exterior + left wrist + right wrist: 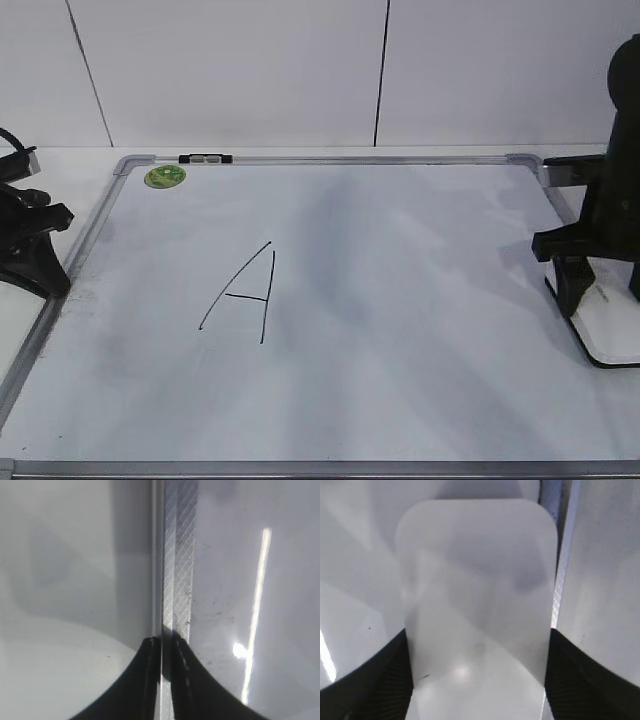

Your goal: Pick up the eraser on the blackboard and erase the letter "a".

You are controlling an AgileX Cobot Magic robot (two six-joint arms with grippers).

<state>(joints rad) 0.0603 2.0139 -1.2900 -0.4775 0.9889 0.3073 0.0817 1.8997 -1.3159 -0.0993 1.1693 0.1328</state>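
Note:
The blackboard (400,380) is a white board with a grey frame lying flat. A large capital "A" (245,295) is drawn on it; no small "a" shows, only a faint grey smear to the right of the capital. The white eraser (615,335) with its black underside sits low at the board's right edge. My right gripper (590,300) is shut on it, and in the right wrist view the eraser (477,595) fills the space between the fingers (477,680). My left gripper (55,280) is shut and empty over the board's left frame (177,555), fingertips (166,642) together.
A round green sticker (165,177) sits at the board's far left corner. A small black-and-grey clip (205,158) is on the far frame. A white wall stands behind the board. White table lies outside the frame on both sides.

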